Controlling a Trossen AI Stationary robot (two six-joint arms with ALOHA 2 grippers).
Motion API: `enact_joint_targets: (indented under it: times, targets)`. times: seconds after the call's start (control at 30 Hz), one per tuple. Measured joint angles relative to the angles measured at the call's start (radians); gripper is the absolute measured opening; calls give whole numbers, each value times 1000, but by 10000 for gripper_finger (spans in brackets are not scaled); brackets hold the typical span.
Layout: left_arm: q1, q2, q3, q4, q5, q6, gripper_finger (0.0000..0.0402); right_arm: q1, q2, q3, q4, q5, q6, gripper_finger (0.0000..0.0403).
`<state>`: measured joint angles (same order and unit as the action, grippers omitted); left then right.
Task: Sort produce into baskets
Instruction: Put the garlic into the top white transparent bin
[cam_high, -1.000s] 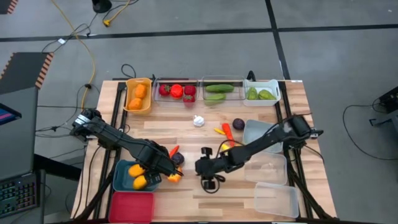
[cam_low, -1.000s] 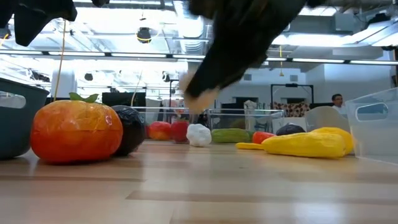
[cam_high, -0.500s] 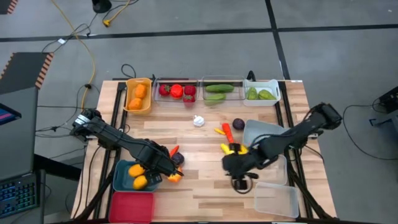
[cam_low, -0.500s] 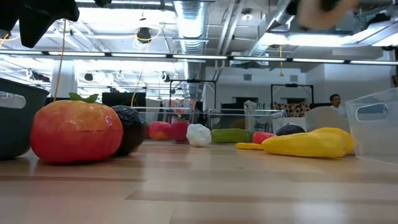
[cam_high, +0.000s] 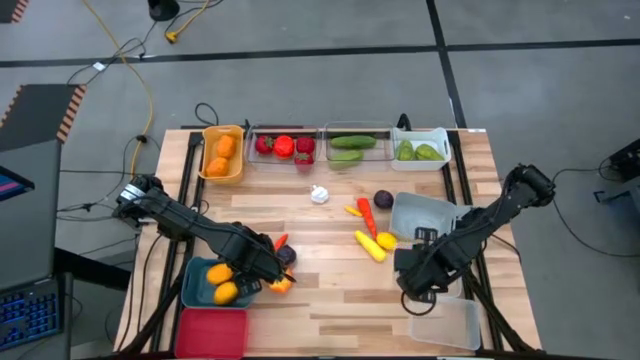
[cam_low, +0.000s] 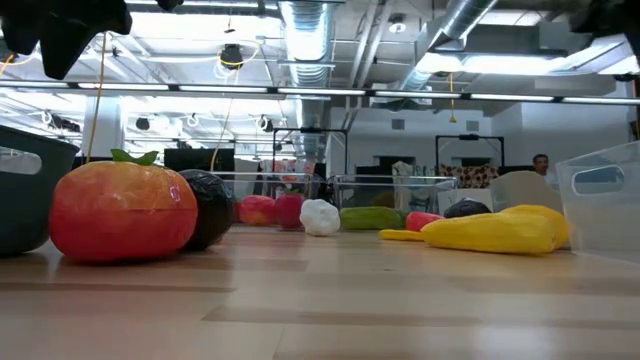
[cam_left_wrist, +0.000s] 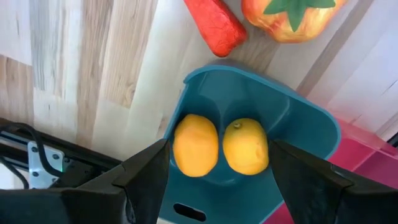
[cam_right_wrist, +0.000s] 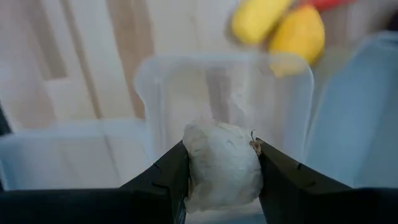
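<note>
Right gripper (cam_right_wrist: 221, 163) hangs over a clear bin (cam_right_wrist: 224, 99) at about 4 o'clock on the table (cam_high: 330, 300), jaws pinched on a white lumpy piece of produce (cam_right_wrist: 222, 165). Yellow pieces (cam_high: 375, 243) lie on the wood just beyond that bin's far rim.

Left gripper (cam_left_wrist: 217, 171) hovers over the teal bin (cam_left_wrist: 298, 124) at 8 o'clock — jaws spread wide, nothing between them. Two yellow-orange fruits (cam_left_wrist: 221, 146) sit side by side inside. A red-orange tomato (cam_low: 122, 212) rests on the wood beside the teal bin, touching a dark purple piece (cam_low: 208, 208).
</note>
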<state>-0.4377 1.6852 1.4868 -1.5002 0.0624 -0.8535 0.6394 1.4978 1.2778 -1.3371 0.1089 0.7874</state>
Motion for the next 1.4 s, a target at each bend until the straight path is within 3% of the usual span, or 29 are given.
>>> enact_joint_targets:
  times: [0.2,0.57,1.03,1.4]
  targets:
    - [0,0,0,0,0,0,261,8,26,0,-15,-64,9,184]
    - [0,0,0,0,0,0,261,2,63,0,-28,-107,9,257]
    - [0,0,0,57,-3,2,261,-1,60,0,-50,-110,8,261]
    - [35,0,0,250,-195,98,261,-1,60,0,-47,-110,7,260]
